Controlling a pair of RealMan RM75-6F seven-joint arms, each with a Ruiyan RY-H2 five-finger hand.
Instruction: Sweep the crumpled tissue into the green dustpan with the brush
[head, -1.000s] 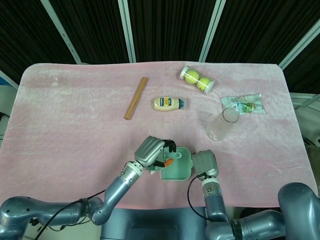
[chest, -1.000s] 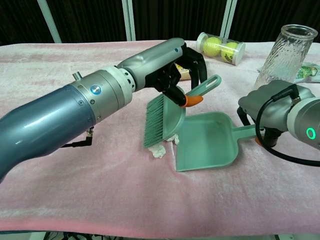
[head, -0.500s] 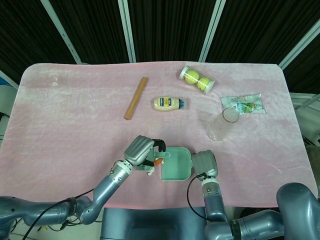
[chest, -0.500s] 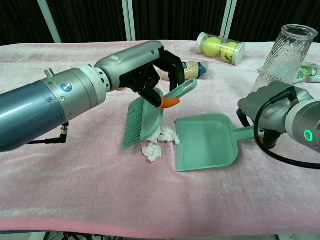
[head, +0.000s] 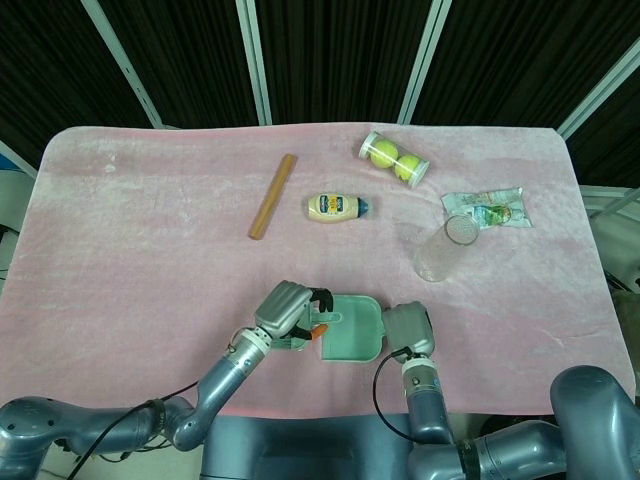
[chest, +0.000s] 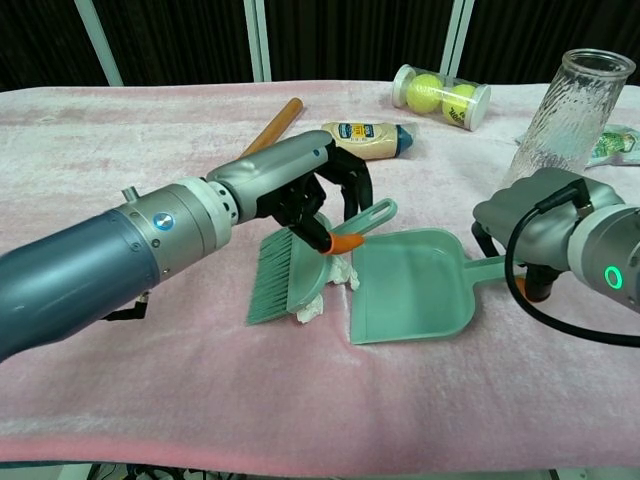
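open cloth left of green dustpan (chest: 412, 290); glass (chest: 570, 108), mayonnaise bottle (chest: 368, 137), wooden stick (chest: 271, 125) behind it.

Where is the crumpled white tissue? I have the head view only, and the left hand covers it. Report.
Observer: In the chest view the crumpled white tissue lies on the pink cloth, just outside the green plastic dustpan's mouth.
Operator: Give me the brush angle.
Observer: The green brush, gripped by the left hand, is tilted, bristles down, with the tissue between it and the pan.
Operator: Confirm the pan grip.
Observer: The right hand holds the dustpan's handle; the pan lies flat.
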